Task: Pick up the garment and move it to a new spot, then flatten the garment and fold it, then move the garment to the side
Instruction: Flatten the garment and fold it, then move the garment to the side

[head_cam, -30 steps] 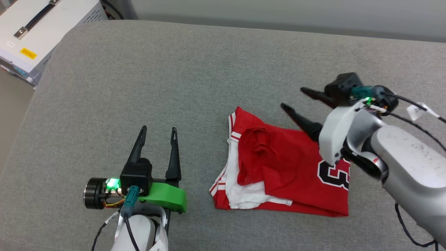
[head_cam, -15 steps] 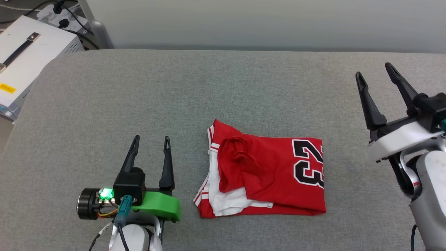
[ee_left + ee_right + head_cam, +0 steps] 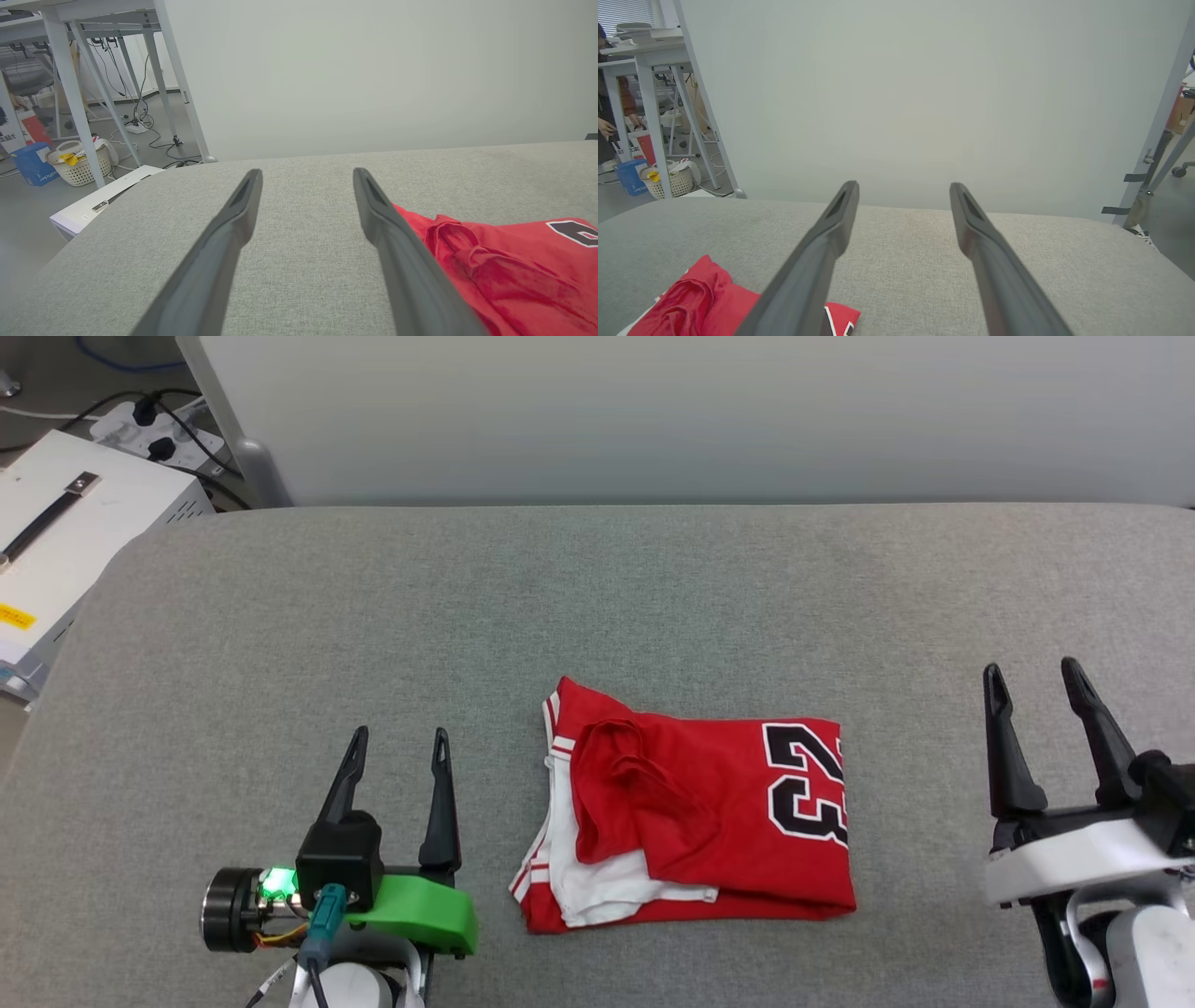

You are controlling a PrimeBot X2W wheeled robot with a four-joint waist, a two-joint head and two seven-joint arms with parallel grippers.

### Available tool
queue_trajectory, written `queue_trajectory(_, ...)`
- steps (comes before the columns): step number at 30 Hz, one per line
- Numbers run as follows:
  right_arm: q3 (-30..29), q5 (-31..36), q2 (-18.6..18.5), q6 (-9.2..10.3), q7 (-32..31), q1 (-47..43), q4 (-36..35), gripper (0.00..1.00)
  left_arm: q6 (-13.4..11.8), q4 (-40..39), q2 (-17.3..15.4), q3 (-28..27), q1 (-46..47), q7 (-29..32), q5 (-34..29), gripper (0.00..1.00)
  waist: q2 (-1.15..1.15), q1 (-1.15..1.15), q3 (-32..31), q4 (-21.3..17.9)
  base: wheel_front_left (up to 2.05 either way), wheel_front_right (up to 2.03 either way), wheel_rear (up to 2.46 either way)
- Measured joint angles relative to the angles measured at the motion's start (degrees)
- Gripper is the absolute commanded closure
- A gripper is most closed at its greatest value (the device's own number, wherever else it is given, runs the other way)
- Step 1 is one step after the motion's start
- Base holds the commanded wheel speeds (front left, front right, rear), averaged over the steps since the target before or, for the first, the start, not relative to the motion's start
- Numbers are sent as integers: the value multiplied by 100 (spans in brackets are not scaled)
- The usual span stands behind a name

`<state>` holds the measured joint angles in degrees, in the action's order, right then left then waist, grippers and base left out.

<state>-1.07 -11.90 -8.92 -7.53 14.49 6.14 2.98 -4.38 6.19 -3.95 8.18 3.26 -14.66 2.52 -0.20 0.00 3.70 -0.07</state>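
Observation:
The garment (image 3: 709, 821) lies folded into a rough rectangle on the grey cushioned surface (image 3: 597, 607), red with white trim along its left edge and a dark "23" at its right end. My left gripper (image 3: 397, 737) rests open to the garment's left, apart from it, nothing between its fingers. My right gripper (image 3: 1030, 670) stands open well to the garment's right, also empty. The left wrist view has the garment (image 3: 504, 270) beside the right finger, with the left gripper (image 3: 306, 172) open. In the right wrist view the garment (image 3: 700, 298) lies at lower left of the open right gripper (image 3: 903, 185).
A white box with a black strap handle (image 3: 65, 532) sits off the surface's far left corner, beside a power strip with cables (image 3: 149, 425). A pale wall (image 3: 653, 411) backs the surface. A person (image 3: 605, 107) stands at table legs and a white basket (image 3: 668, 179) on the floor.
My right arm pulled back off the garment to the right and low, fingers now pointing up. The camera tilted, shifting the whole scene down. The left gripper stayed put.

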Motion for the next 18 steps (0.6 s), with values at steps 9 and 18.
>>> queue_trajectory(9, 62, 0, 271, -1, 0, -734, -82, 0, 60, -5, 1, -43, -172, -1, 5, 0, 0, 0, -149, 79, 0, 0, 0)
queue_trajectory(18, 123, 15, 407, 0, 0, -990, -64, 0, 67, 8, 3, -70, -235, -1, 7, 0, 0, 0, -178, 122, 0, 0, 0)
